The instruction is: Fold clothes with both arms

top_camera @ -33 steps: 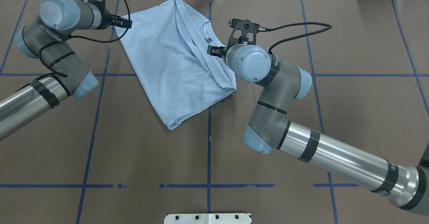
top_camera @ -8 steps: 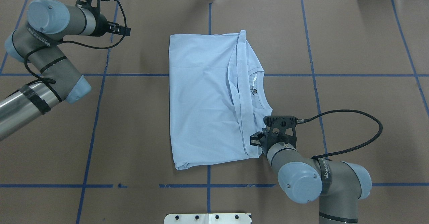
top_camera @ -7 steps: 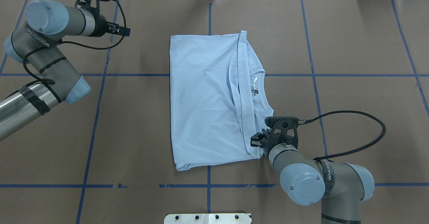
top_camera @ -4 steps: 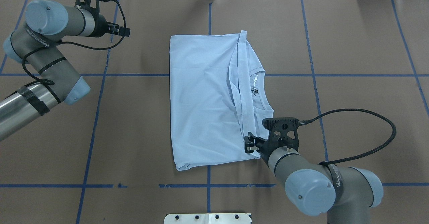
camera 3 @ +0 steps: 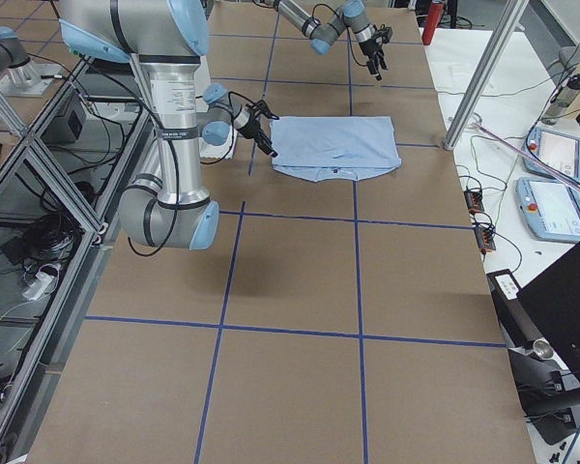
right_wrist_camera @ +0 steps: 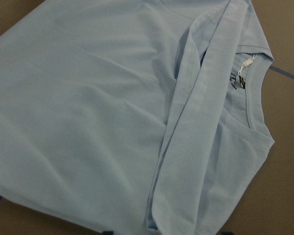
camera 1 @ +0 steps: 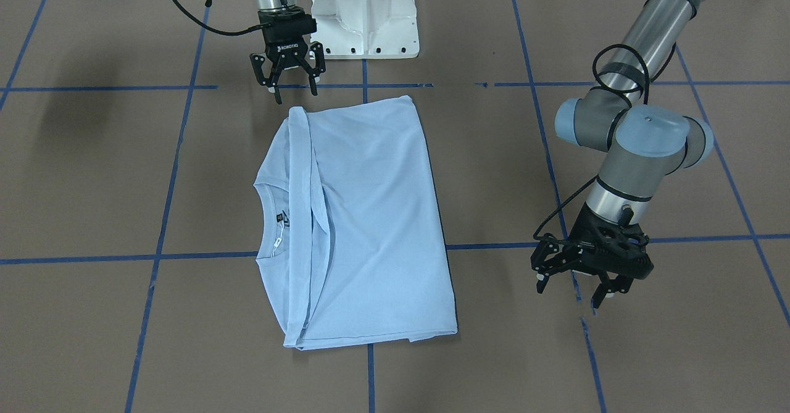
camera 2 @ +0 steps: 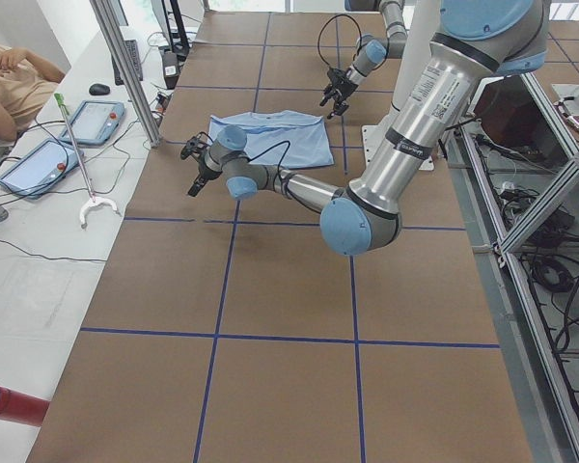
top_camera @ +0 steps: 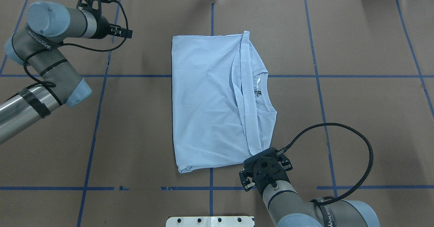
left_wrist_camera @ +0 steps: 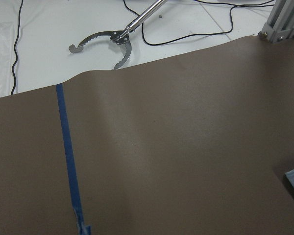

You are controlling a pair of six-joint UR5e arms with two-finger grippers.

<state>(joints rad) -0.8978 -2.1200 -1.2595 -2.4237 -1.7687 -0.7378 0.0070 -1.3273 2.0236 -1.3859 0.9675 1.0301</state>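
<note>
The right gripper (camera 1: 295, 89) hung with its black fingers spread wide and empty, just beside the robot-side corner of the T-shirt (camera 1: 370, 215). The left gripper (camera 1: 571, 286), likewise wide and empty, hovered over the brown paper-covered table (camera 1: 617, 351), well apart from the shirt's side opposite the collar. Only the front-facing view showed both spreads plainly; from overhead the right gripper was largely hidden under its own wrist. The shirt lay flat mid-table, folded to a rough rectangle. The right wrist view alone gave its texture: soft matte knit, a double-stitched band (right_wrist_camera: 186, 142) lying diagonally across it, a round ribbed collar (right_wrist_camera: 258, 93) with a white tag (right_wrist_camera: 247, 62). The left wrist view showed blue tape (left_wrist_camera: 68, 161) on the paper and a toothed metal grabber (left_wrist_camera: 120, 39) on the white tabletop beyond
</note>
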